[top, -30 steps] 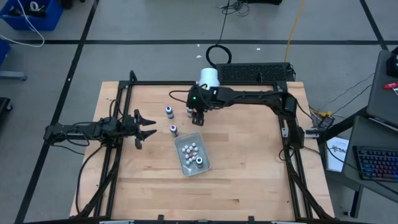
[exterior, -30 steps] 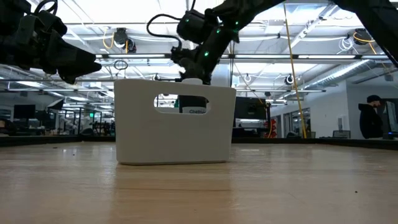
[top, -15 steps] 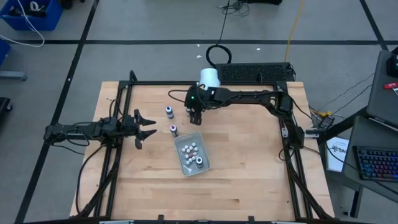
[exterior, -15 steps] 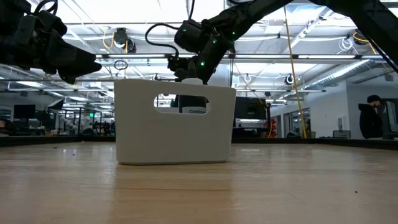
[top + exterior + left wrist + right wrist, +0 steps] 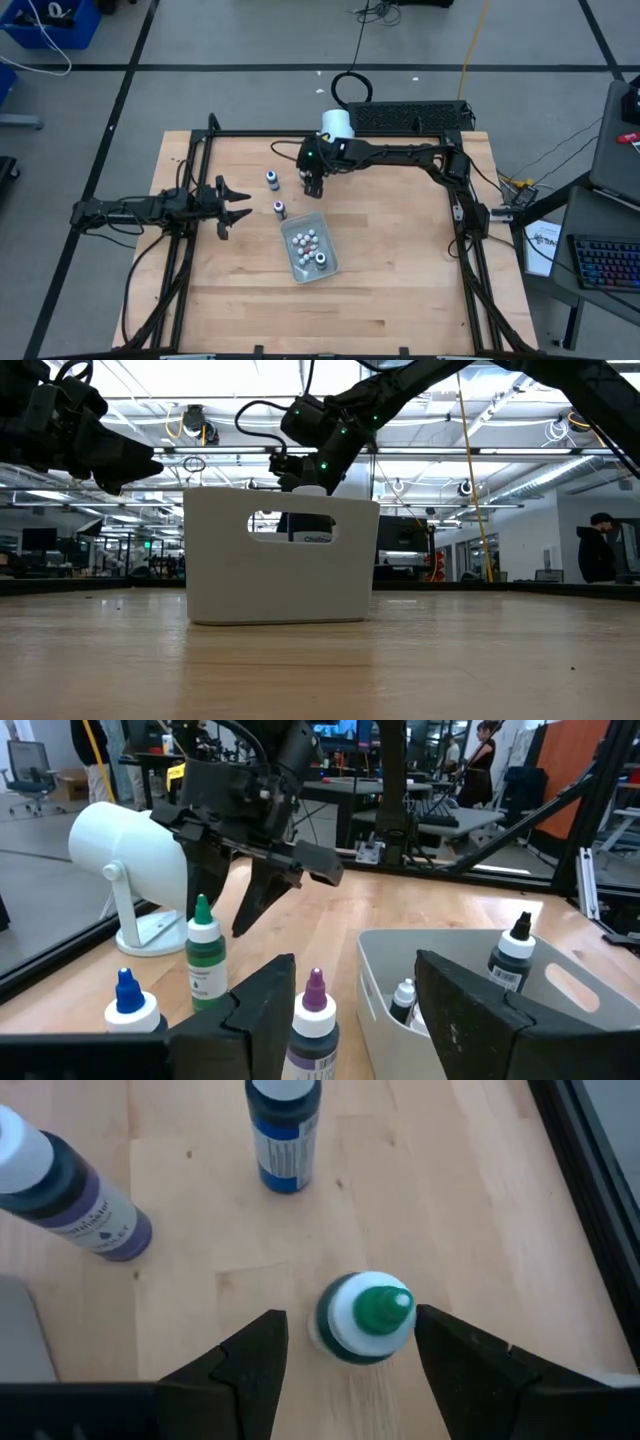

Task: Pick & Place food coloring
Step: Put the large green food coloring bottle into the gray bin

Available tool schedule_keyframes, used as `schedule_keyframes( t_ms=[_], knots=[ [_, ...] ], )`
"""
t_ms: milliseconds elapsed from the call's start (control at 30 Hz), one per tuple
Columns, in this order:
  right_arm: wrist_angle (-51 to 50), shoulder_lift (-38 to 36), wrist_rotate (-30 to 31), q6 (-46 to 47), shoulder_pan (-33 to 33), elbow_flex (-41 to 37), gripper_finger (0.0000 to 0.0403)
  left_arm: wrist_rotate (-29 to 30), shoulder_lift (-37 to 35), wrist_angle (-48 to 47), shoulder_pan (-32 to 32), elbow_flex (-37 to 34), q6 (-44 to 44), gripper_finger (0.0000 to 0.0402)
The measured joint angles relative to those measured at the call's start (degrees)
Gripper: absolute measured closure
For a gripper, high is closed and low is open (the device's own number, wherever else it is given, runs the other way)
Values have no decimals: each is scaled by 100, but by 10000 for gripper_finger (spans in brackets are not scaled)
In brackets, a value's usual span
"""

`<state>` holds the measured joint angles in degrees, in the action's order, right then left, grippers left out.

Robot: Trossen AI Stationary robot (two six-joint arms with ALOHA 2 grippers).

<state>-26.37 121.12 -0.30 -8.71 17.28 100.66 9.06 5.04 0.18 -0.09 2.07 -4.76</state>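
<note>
Three food coloring bottles stand upright on the wooden table: a green-capped one point(image 5: 372, 1312), a blue-capped one point(image 5: 285, 1130) and a purple-capped one point(image 5: 75, 1195). Another, with a black cap point(image 5: 515, 955), stands inside the white bin point(image 5: 300, 268). My right gripper point(image 5: 350, 1330) is open and slants down over the green-capped bottle point(image 5: 203, 955), one finger on either side of its cap with a gap showing. My left gripper point(image 5: 235, 200) waits open near the table's left edge, pointing level at the bottles.
The white bin point(image 5: 280, 555) also holds several small white-capped bottles point(image 5: 305, 240). A large white cylinder point(image 5: 130, 860) stands at the far edge behind the bottles. A black frame point(image 5: 190, 150) runs around the table. Bare wood lies toward the near edge.
My right gripper has shifted slightly toward the table's far left and sunk a little, coming down over the green-capped bottle. Its fingers have stayed apart. The bottles and the bin have not moved.
</note>
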Motion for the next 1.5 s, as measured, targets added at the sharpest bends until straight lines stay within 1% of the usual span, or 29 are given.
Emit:
schedule_keyframes(
  t_ms=[467,800,1033,1333,1433,1500],
  knots=[
    [84,0,4,-78,31,-2,193,0,0,1,1,0,-2,210],
    [222,229,3,-137,55,-9,193,0,0,1,-1,0,1,194],
    [267,216,11,-122,55,-11,196,0,0,3,0,0,-2,198],
    [493,216,15,-104,55,-11,238,0,0,3,1,0,0,210],
    [469,216,13,-99,55,-11,265,0,0,3,1,0,1,206],
    [445,216,9,-98,53,-9,290,0,0,3,0,0,0,202]
  ],
)
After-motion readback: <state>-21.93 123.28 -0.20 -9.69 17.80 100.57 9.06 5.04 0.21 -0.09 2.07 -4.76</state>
